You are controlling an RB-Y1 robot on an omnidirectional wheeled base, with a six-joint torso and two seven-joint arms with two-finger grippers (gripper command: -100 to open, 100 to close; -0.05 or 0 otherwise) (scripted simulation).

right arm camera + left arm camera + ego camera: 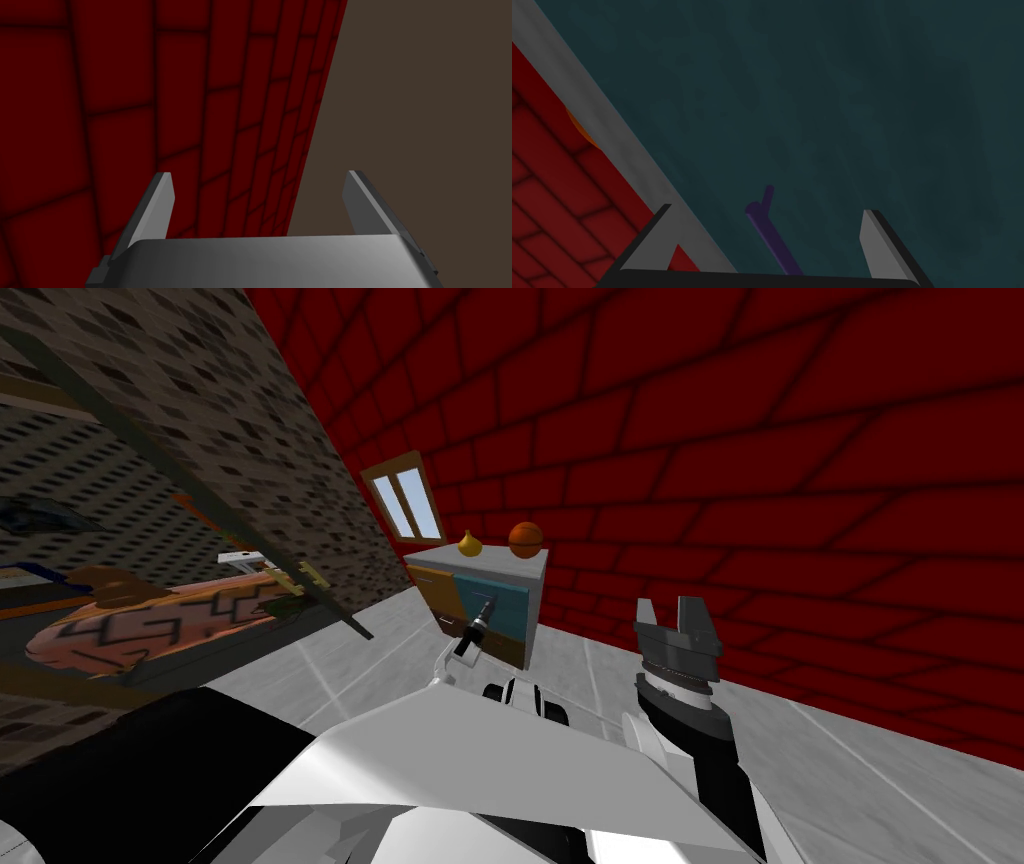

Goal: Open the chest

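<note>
Closest to the lens, the left gripper [767, 209] is right up against the front of the chest [515, 603], its jaws standing apart with the purple handle [775, 246] between them. Neither jaw presses the handle; a gap shows on both sides. The handle is a thin bar held off the teal drawer front [837, 115] by a short post. Along one side of the teal front runs the chest's grey top edge [579, 95], and just past that edge a sliver of the orange ball [580, 131] shows against the red brick wall [552, 210].

From the head camera the chest stands on the grey tiled floor [590, 668], against the brick wall, near the room corner where a window [405, 500] shows. Its front has a yellow panel [437, 588] on the window side, the teal one beside it toward the ball's side and a brown one [512, 648] lowest. On its grey top the ball rests toward the brick-wall end and a small yellow bulb-shaped thing [470, 544] toward the window-side end, the two apart.

The right gripper [668, 608] is raised beside the chest, well apart from it, jaws apart and holding nothing
</note>
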